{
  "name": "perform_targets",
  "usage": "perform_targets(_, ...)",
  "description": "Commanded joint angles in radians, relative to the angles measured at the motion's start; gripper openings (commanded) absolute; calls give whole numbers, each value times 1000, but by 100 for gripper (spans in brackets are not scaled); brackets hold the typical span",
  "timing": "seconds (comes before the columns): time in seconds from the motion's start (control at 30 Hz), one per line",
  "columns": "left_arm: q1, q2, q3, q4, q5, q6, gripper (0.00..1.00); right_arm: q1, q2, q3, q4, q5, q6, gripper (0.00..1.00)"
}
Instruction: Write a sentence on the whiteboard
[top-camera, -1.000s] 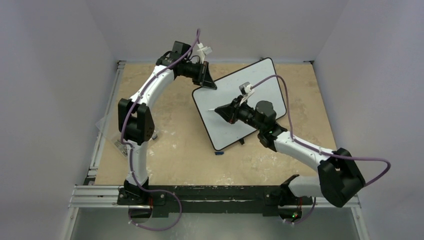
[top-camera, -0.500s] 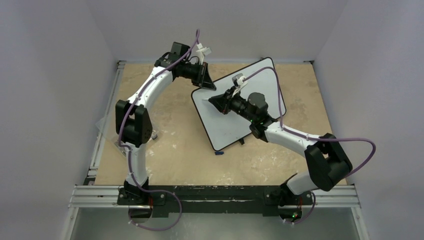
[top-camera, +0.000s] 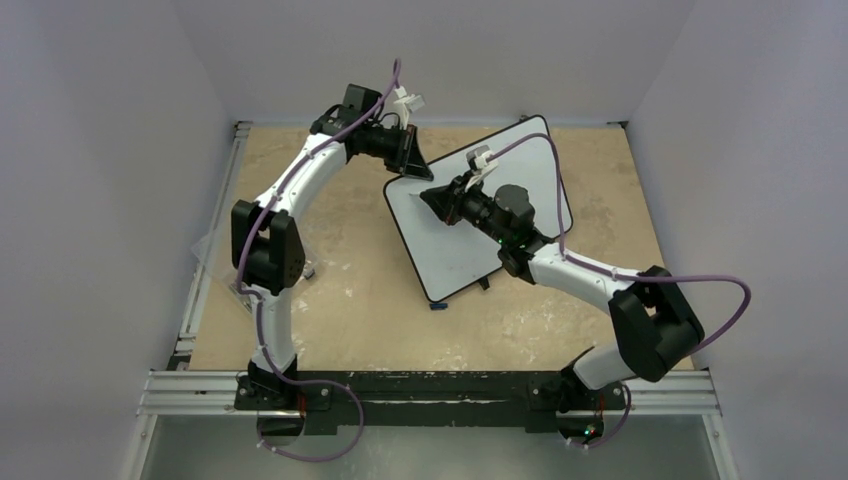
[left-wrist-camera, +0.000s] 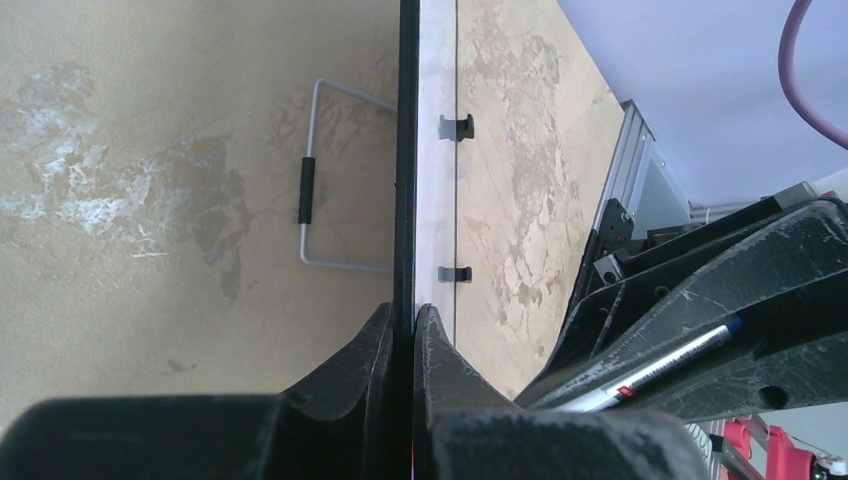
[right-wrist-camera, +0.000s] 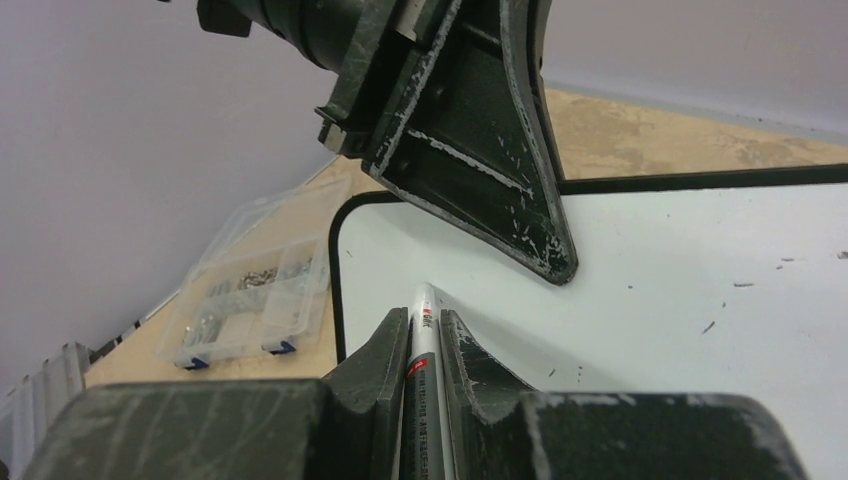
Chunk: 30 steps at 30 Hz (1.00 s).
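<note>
The whiteboard (top-camera: 470, 255) stands tilted at the middle back of the table. My left gripper (top-camera: 418, 170) is shut on its far left edge, seen edge-on in the left wrist view (left-wrist-camera: 412, 320) with the board's rim (left-wrist-camera: 408, 150) between the jaws. My right gripper (top-camera: 430, 197) is shut on a white marker (right-wrist-camera: 424, 312), whose tip is at the board's surface (right-wrist-camera: 700, 300) near the upper left corner. The left gripper's finger (right-wrist-camera: 480, 150) lies just above the tip. No blue sentence shows; the board has only small dark specks.
A clear plastic parts box (right-wrist-camera: 250, 300) lies on the table left of the board, near the left rail (top-camera: 205, 270). A wire stand (left-wrist-camera: 320, 180) hangs behind the board. A small blue object (top-camera: 437, 305) lies by the board's near corner.
Since 1 s ago my right arm has carried the marker up and left across the board toward the left gripper. Since 0.5 s ago it has barely moved. The left arm has held still.
</note>
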Motion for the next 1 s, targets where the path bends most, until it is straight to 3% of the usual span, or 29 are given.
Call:
perform_targets(0.0, -31, -42, 28, -1, -103, 93, 0, 4, -33, -23, 11, 54, -16, 0)
perform_targets(0.7, -51, -59, 39, -33, -142, 111, 0, 8, -98, -197, -20, 44, 25, 0)
perform_targets(0.97, -59, -78, 29, -35, -202, 139, 0, 7, -158, -176, -68, 22, 18, 0)
